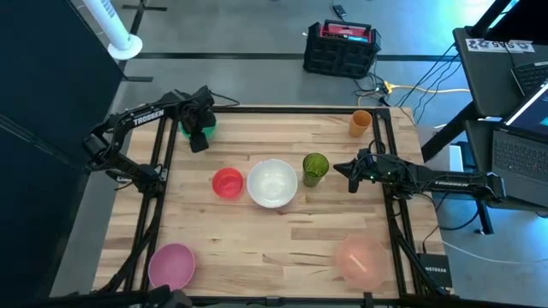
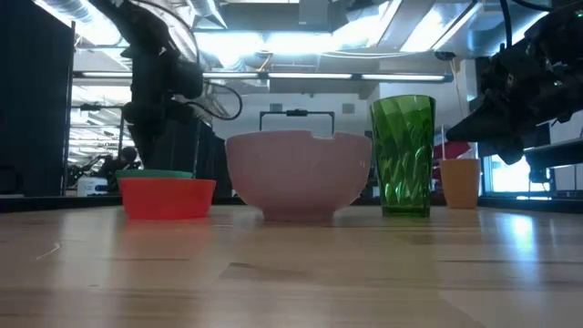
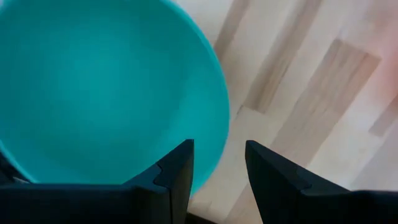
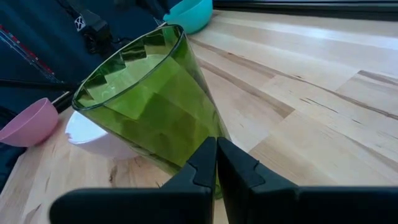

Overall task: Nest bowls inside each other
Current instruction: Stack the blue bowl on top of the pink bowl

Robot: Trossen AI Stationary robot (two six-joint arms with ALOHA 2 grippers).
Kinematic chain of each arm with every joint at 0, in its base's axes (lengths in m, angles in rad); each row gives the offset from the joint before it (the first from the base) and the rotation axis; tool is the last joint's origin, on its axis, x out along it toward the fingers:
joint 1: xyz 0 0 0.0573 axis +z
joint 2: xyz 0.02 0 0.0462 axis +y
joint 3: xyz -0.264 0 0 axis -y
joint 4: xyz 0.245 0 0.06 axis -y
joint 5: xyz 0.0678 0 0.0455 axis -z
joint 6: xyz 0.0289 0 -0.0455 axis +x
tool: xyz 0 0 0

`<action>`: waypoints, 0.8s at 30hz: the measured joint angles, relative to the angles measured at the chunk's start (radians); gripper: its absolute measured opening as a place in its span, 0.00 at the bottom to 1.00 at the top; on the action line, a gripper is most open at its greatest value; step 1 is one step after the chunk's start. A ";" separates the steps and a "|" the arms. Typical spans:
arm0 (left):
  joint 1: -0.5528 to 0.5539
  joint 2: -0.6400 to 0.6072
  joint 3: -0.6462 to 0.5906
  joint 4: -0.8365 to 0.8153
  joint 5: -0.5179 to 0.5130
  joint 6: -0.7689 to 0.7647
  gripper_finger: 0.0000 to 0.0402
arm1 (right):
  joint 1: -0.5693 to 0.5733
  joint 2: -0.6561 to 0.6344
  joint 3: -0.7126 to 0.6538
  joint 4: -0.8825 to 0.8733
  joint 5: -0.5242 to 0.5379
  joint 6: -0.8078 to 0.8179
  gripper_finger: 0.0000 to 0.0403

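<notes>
A teal bowl [image 3: 106, 87] sits at the table's far left, and my left gripper [image 3: 219, 146] hangs open above its rim [image 3: 219, 124], pointing down. One finger [image 3: 177, 171] is over the bowl's inside, the other [image 3: 267, 177] outside it, and neither shows contact. In the table's middle stand a small red bowl [image 1: 228, 182] and a white bowl [image 1: 272, 182] side by side. The magenta bowl [image 1: 171, 265] is near left and the salmon bowl [image 1: 361, 261] near right. My right gripper [image 1: 349, 171] waits shut at the right.
A tall green cup [image 1: 315, 168] stands just right of the white bowl, a short gap from my right gripper's shut fingertips [image 4: 216, 163]. A small orange cup [image 1: 360, 122] stands at the far right. Bare wood lies between the middle bowls and the near edge.
</notes>
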 joint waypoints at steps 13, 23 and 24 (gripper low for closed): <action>-0.028 -0.014 -0.065 0.098 0.019 0.025 0.14 | 0.000 0.000 0.000 0.000 0.002 -0.001 0.00; -0.104 -0.065 -0.028 0.093 0.042 0.078 0.00 | 0.000 0.000 0.000 0.001 0.008 -0.003 0.00; -0.130 -0.083 0.002 0.054 0.048 0.091 0.00 | 0.000 0.002 0.000 0.001 0.008 -0.002 0.00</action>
